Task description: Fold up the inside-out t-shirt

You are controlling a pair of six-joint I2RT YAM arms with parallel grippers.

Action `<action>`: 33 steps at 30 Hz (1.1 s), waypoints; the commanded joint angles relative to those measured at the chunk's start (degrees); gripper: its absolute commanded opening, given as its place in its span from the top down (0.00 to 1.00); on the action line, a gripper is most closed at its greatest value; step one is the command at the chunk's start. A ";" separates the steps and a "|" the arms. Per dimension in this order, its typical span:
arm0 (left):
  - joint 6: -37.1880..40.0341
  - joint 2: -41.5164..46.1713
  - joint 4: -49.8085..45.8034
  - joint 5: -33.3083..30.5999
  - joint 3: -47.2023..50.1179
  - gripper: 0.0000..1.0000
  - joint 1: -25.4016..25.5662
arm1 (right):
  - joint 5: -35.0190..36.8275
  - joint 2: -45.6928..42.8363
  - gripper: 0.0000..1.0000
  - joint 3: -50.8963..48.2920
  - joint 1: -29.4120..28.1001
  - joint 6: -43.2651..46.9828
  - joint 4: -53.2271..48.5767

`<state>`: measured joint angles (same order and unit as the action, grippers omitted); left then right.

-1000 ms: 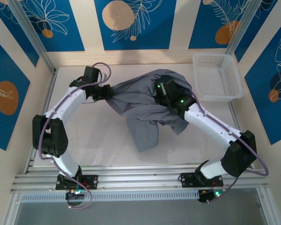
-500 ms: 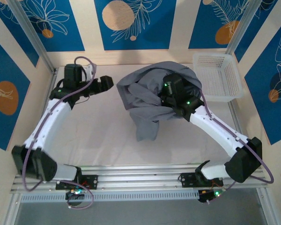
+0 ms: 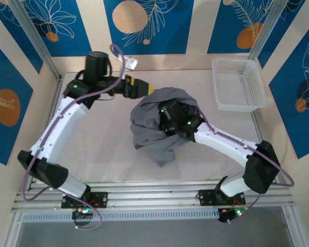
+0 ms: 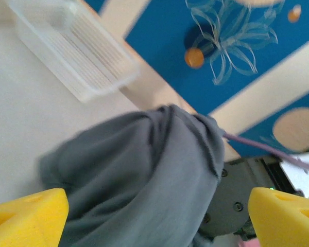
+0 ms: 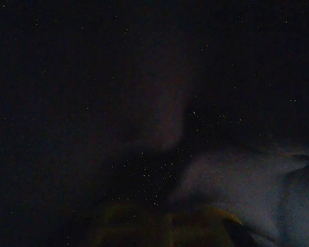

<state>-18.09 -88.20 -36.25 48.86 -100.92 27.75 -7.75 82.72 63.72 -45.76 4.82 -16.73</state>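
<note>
The plain slate-grey soft cloth t-shirt (image 3: 144, 128) hangs bunched in a rumpled heap on the raised right arm, above the middle of the white tabletop (image 3: 98, 144), not spread flat. One tail of it trails toward the near edge. The heap is draped over the wrist end of the white right arm (image 3: 221, 141), so the black wrist block with its green lights shows through a gap in the folds.

The left gripper (image 3: 147, 88) hangs just beside the far left edge of the heap, pointing toward it. In the left wrist view the left gripper (image 4: 154, 218) has its two yellow foam fingertips (image 4: 26, 216) spread wide, one at each lower corner. The grey cloth (image 4: 144, 170) rises between and beyond them. Neither fingertip presses on the cloth there.

The right gripper (image 5: 165, 229) is buried under the shirt, and its own camera is almost black. Faint yellow fingertips sit pressed together at the bottom of that view, with a pale fold of grey cloth (image 5: 237, 190) lying right against them. Whether a fold is nipped between them cannot be told.

The white plastic lattice basket (image 3: 237, 62) stands at the far right corner of the table, well apart from the shirt. The left wrist view shows it too (image 4: 77, 56), beyond the heap against the blue and cream wall.
</note>
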 commanded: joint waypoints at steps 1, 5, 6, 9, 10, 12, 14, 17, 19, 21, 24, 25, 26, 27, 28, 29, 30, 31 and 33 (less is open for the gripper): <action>7.39 -0.95 -5.95 5.64 -0.52 0.11 3.10 | 1.84 1.08 1.00 1.00 0.26 5.26 -1.67; 8.21 -1.70 -7.91 1.54 1.94 0.61 3.63 | 2.53 1.91 1.00 1.45 0.23 4.68 -1.12; 7.92 -1.41 -7.51 0.23 2.52 0.77 3.63 | 2.55 2.08 1.00 1.49 0.23 4.66 -1.04; 6.91 -0.21 -6.58 -4.78 2.98 1.00 3.46 | 2.36 2.36 1.00 1.41 0.28 4.46 -1.00; 6.27 0.04 -6.31 -6.85 2.72 1.00 3.31 | 2.01 2.45 1.00 1.25 0.23 4.41 -1.02; 5.11 0.19 -6.11 -9.40 1.41 1.00 2.85 | 0.95 2.45 1.00 0.65 0.22 4.19 -1.07; 3.43 -0.10 -5.11 -11.06 -0.55 1.00 2.04 | -0.16 2.29 1.00 -0.42 0.02 4.00 -1.24; 0.01 -0.96 -3.31 -14.85 -3.49 1.00 0.05 | -0.65 2.10 1.00 -1.70 -1.61 5.06 -2.26; -3.14 -1.97 -2.62 -18.00 -4.64 0.99 -2.05 | 0.24 2.29 1.00 -2.14 -3.85 6.54 -3.29; -6.54 -2.41 1.58 -16.33 -3.12 0.96 -4.45 | 0.20 2.60 1.00 -2.58 -5.04 6.75 -3.83; -9.12 -3.09 6.19 -15.75 -0.16 0.91 -6.45 | -1.08 2.04 1.00 -3.35 -5.23 5.54 -3.67; -8.84 -3.67 5.96 -15.93 0.18 0.92 -6.65 | -1.51 1.55 1.00 -3.65 -5.37 5.22 -3.37; -8.53 -4.33 5.61 -15.71 0.55 0.92 -6.71 | -1.80 0.97 1.00 -3.97 -5.38 5.04 -2.88; -8.35 -4.79 5.62 -15.17 1.00 0.90 -6.66 | -1.68 0.51 1.00 -4.23 -5.33 4.91 -2.43; -8.35 -5.26 5.83 -14.48 1.91 0.85 -6.69 | -1.40 -0.09 1.00 -4.67 -5.17 4.85 -1.78; -8.29 -5.54 5.84 -14.23 2.65 0.74 -6.67 | -1.15 -0.62 1.00 -5.03 -4.97 4.79 -1.13; -8.18 -5.50 6.11 -13.92 3.35 0.68 -6.68 | -1.15 -0.93 1.00 -5.33 -4.72 4.63 -0.53; -8.19 -5.33 6.64 -13.54 4.40 0.63 -6.72 | -1.36 -1.36 1.00 -5.58 -4.20 4.16 0.07; -8.19 -4.56 7.77 -12.84 5.92 0.52 -6.71 | -2.06 -1.72 1.00 -5.88 -3.49 3.56 0.85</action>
<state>-26.24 -93.10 -35.48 39.44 -96.84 22.98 -6.68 84.31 57.82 -49.19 6.11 -17.19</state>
